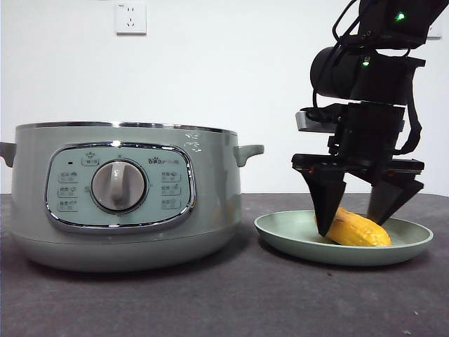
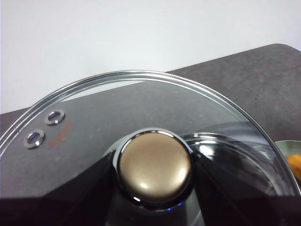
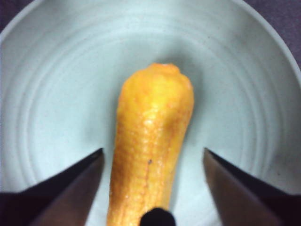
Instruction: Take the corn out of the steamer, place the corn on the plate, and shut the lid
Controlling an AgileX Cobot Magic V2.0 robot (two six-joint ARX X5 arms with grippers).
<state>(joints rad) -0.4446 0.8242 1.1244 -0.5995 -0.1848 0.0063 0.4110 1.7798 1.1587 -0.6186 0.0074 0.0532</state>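
Observation:
The yellow-orange corn (image 1: 358, 230) lies on the pale green plate (image 1: 280, 232) at the right of the steamer (image 1: 119, 193), which stands open without its lid. My right gripper (image 1: 359, 217) is open around the corn, its jaws apart on either side; the right wrist view shows the corn (image 3: 150, 146) resting on the plate (image 3: 51, 94) with gaps to both jaws. My left gripper (image 2: 153, 172) is shut on the knob (image 2: 154, 165) of the glass lid (image 2: 141, 103) and holds it up, out of the front view.
A wall socket (image 1: 130, 18) is on the white wall behind. The dark table (image 1: 231, 302) extends in front of the steamer and plate. A sliver of the plate and corn (image 2: 294, 162) shows beyond the lid's rim in the left wrist view.

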